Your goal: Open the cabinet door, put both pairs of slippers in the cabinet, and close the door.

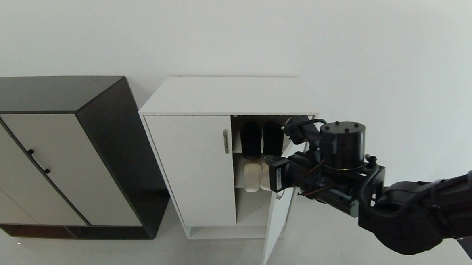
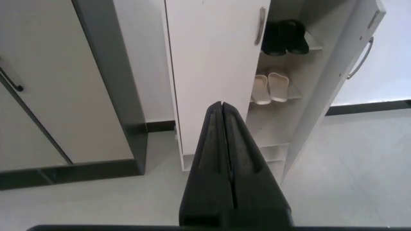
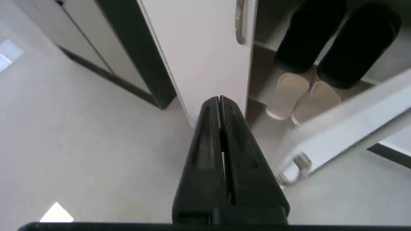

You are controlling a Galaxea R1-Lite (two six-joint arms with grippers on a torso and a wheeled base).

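I'm looking forward and down from the head camera, standing back far enough to be taking in the whole white cabinet (image 1: 226,95), its open door (image 1: 278,219) and the dark cabinet (image 1: 118,142) to the left. The left wrist camera is sighting along the left gripper (image 2: 222,109) from farther off, facing the white cabinet's front and the floor. The right wrist camera is sighting along the right gripper (image 3: 220,102) from much nearer, angling down over the open door. All three are sharing the open shelves holding the black slippers (image 1: 251,140) and the white slippers (image 1: 251,177).
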